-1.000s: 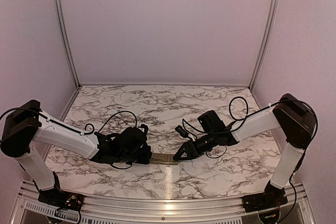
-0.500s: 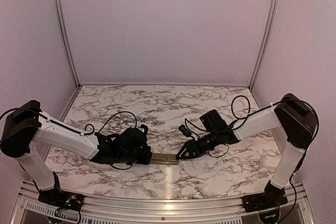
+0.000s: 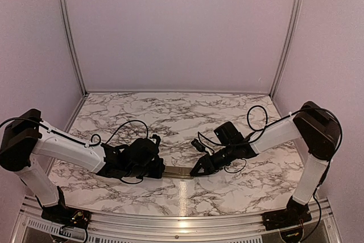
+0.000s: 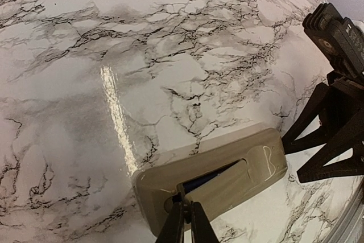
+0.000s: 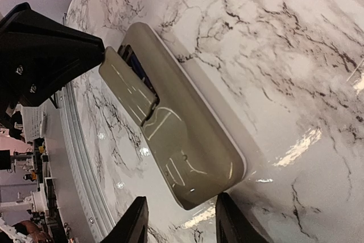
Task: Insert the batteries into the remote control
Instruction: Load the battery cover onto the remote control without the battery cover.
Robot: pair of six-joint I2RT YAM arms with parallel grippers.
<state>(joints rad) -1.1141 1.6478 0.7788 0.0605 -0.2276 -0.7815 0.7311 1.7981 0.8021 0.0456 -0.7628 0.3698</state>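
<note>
The remote control (image 3: 178,171) lay face down on the marble-patterned surface (image 3: 170,118), near its front edge and between the two arms, with its grey-tan back upward. Over the battery recess a cover panel (image 5: 131,92) of the same colour sat slightly askew. A dark blue strip (image 4: 207,179) showed in the gap along one long edge; what it was could not be told. On the back, toward the end nearer the right arm, there was a faint raised marking (image 4: 267,160), too faint to read. No other writing was legible on the handset.

The left pincer (image 4: 185,209) had its fingers pressed together, and the tips rested on the remote's end by the recess, right at the cover panel's edge. Nothing was clamped between them.

At the opposite end, the right pincer (image 5: 182,200) stood with its fingers apart, one on each side of the remote's rounded end. Whether either finger touched the casing could not be told.

Both arms reached in low from the sides, with black cables (image 3: 128,124) looping above their wrists. A metal rail (image 3: 182,220) ran along the near edge, and pale lilac walls (image 3: 176,27) closed the space behind.
</note>
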